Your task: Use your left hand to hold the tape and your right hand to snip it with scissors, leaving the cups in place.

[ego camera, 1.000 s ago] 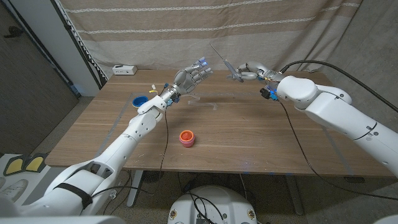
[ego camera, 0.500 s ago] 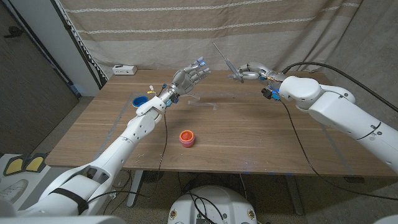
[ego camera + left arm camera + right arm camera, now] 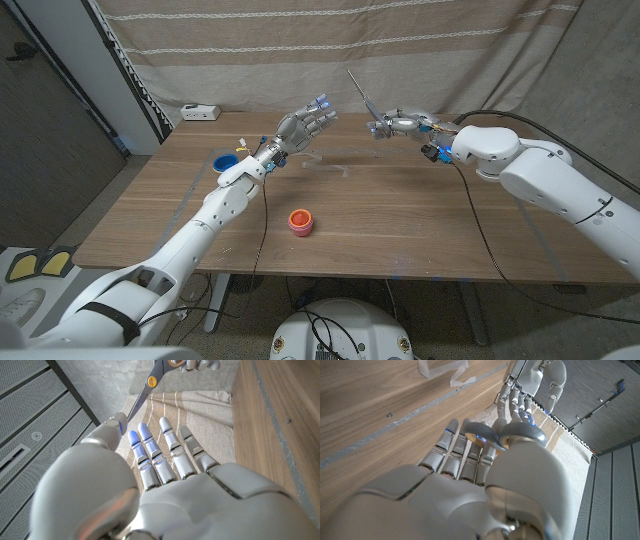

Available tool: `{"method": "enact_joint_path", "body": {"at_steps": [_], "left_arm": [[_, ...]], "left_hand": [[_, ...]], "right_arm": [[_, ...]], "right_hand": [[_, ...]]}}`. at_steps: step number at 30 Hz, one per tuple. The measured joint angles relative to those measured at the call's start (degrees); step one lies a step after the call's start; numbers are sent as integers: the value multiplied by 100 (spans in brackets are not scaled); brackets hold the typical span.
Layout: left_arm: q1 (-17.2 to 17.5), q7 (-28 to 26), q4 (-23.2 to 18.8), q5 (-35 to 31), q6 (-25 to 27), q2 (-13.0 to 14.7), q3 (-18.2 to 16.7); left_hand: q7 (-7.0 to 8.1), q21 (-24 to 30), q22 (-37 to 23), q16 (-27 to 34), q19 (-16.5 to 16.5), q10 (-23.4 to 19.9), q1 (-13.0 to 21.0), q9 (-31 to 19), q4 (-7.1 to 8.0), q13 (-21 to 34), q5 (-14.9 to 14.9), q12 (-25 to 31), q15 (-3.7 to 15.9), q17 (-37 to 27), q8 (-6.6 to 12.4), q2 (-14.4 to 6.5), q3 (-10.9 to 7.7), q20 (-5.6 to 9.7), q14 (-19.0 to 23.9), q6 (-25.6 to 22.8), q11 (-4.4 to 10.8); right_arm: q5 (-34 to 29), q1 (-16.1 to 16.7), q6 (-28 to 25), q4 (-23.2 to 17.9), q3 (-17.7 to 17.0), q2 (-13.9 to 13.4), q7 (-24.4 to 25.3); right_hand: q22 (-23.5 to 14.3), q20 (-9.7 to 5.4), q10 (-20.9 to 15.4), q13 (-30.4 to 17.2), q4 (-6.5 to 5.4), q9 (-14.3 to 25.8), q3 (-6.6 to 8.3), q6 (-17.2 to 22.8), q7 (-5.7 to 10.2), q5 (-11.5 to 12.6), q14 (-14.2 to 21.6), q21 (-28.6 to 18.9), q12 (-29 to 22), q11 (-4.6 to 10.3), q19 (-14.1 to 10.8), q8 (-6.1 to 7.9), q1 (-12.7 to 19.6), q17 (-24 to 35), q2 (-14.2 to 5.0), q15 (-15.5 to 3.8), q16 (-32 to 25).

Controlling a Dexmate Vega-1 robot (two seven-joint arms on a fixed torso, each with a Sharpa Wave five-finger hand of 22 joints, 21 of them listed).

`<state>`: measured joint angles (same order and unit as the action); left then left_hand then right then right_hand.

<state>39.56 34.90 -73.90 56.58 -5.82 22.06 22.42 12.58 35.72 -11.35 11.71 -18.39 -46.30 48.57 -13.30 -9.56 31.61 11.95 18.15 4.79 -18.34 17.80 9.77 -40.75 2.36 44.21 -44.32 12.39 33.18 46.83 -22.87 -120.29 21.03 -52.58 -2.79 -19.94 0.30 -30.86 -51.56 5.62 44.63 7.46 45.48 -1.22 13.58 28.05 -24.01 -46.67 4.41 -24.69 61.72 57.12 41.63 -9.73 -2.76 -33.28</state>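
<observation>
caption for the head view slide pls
Right hand holds grey-handled scissors raised beside the open left hand above the wooden table.

Two cups, one blue [image 3: 225, 161] and one red [image 3: 300, 221]; one pair of scissors [image 3: 372, 110].

Backdrop and surroundings around the wooden table

A wooden table [image 3: 400, 215] fills the middle of the frame. Behind it hangs a beige striped curtain [image 3: 300, 45] across the upper part. A white power strip [image 3: 200, 112] sits at the table's far corner, upper left. A dark grey panel [image 3: 45, 150] stands at left, and yellow-and-black floor markings [image 3: 40, 264] show lower left.
</observation>
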Motion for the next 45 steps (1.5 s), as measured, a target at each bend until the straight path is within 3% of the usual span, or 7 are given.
{"method": "enact_joint_path", "body": {"at_steps": [3, 16, 19, 22, 26, 34, 45], "left_arm": [[24, -7, -43, -1, 13, 23, 5], [161, -80, -265, 14, 75, 129, 10], [161, -96, -265, 29, 90, 129, 10], [203, -105, -324, 37, 105, 162, 18], [211, -111, -330, 45, 129, 175, 28], [182, -95, -277, 51, 167, 177, 53], [118, -51, -161, 53, 208, 168, 64]], "left_hand": [[0, 0, 0, 0, 0, -22, 0, 0, 0, 0, 38, 0, 0, 0, 0, 0, 0, 0, 0, 0, -22], [0, -32, 1, 0, 0, -340, -30, 53, -1, 68, 38, 179, 11, -16, -88, -31, -82, 0, 56, 0, -11], [0, -34, 1, 0, 22, -349, -30, 53, 16, 94, 38, 179, 11, -16, -88, -31, -98, 22, 55, 0, -21], [0, -34, 1, 0, 63, -361, -30, 53, 15, 94, 38, 221, 11, -16, -88, -30, -98, -1, 55, 0, -9], [0, -34, 1, 0, 62, -411, -30, 53, -7, 118, 38, 245, 11, -15, -87, -30, -121, -1, 55, 1, -22], [0, -34, 2, 0, 62, -411, -30, 80, 1, 121, 38, 245, 11, -42, -87, -30, -129, -1, 55, 1, -22], [0, -34, 2, 0, 62, -411, 1, 79, -8, 147, 38, 284, 11, -42, -128, -61, -166, -1, 54, 1, -22]], "right_arm": [[158, 26, 26, 7, -25, -8, -21], [607, 195, 108, -46, -148, -106, -28], [607, 228, 108, -42, -185, -106, -28], [952, 254, 112, -11, -215, -92, -40], [1291, 283, 104, 108, -269, -18, -125], [1740, 288, 90, 305, -289, 74, -276], [2206, 263, 71, 497, -276, 182, -343]], "right_hand": [[-111, -21, 33, -432, 1, -7, -1, -40, -20, 0, -66, -132, -43, 24, -21, 54, 1, 384, -1, -1, -282], [-353, -74, 3, -597, 13, -114, -81, -80, 19, 22, 102, -497, -62, -32, -70, 60, 15, 1045, -14, -21, -1067], [-421, -127, 5, -599, 36, -119, -104, -80, 19, 22, 180, -644, -62, -30, -239, 60, 22, 1129, -7, -5, -1252], [-792, -236, 5, -602, 37, -139, -142, -80, 19, 42, 267, -1102, -63, -30, -487, 61, 22, 1527, -7, -1, -1793], [-1330, -256, 46, -889, 52, -165, -167, -77, 16, 43, 262, -1609, -63, 12, -521, 104, 44, 1916, 15, -5, -2323], [-1913, -274, 88, -1017, 53, -170, -202, -77, -44, 63, 220, -2160, -64, 54, -433, 127, 44, 2002, 16, -2, -2755], [-2014, -295, 139, -1018, 61, -217, -223, -57, -65, 62, 221, -2391, -128, 104, -395, 168, 43, 1857, 16, -1, -2917]]}}
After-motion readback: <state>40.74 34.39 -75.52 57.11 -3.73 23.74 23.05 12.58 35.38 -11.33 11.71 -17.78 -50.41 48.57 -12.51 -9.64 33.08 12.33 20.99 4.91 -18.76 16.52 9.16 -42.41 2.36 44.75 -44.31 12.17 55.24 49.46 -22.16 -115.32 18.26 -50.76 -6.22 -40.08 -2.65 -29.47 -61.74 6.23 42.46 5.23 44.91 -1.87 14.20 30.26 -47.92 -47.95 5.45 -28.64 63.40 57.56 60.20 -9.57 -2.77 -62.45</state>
